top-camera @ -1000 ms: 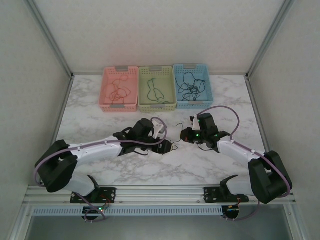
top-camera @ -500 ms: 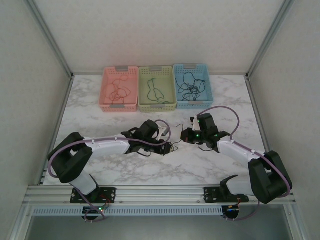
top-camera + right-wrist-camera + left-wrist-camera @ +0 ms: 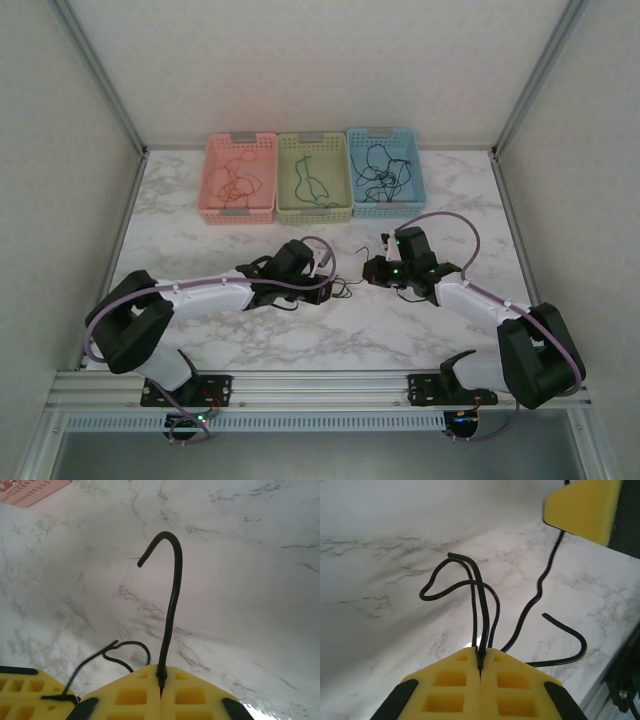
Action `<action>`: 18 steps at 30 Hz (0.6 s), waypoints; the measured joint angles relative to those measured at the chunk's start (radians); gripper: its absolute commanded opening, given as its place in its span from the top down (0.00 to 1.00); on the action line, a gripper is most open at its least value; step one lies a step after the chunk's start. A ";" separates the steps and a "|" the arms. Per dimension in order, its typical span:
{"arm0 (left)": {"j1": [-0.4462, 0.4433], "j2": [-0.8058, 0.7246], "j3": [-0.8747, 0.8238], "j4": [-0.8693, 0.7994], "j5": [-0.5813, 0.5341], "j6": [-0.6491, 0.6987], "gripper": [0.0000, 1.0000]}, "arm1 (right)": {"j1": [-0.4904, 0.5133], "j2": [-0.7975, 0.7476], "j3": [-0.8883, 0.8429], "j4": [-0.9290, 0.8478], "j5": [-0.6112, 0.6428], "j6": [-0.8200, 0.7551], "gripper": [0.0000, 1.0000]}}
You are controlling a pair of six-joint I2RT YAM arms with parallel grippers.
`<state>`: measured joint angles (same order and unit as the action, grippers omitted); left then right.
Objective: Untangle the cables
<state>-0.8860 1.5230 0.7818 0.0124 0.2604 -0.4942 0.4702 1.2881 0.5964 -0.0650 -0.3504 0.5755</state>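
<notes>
My left gripper [image 3: 480,660] and right gripper [image 3: 161,680] each pinch the thin black cable [image 3: 476,595], clear at my wrists, while overhead it bridges them mid-table [image 3: 200,250], before three baskets [image 3: 314,214] holding other cables [image 3: 380,170].

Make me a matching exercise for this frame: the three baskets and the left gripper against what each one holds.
Column one:
1 pink basket
2 green basket
3 blue basket
4 left gripper

Column two:
a black wires inside
b shut on black cable
c green wire inside
d red-orange wires inside

Pairs: 1-d, 2-c, 3-a, 4-b
</notes>
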 measured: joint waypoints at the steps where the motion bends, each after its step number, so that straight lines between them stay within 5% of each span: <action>1: 0.000 -0.013 -0.008 -0.006 -0.018 -0.002 1.00 | 0.000 -0.005 0.000 -0.008 0.014 -0.002 1.00; 18: 0.126 -0.692 -0.098 -0.504 -0.477 -0.042 1.00 | -0.265 -0.098 -0.054 -0.150 0.203 0.023 1.00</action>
<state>-0.7605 0.8307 0.6842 -0.4911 -0.2165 -0.5362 0.2050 1.1900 0.5426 -0.2150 -0.1478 0.5983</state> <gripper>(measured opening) 0.047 0.038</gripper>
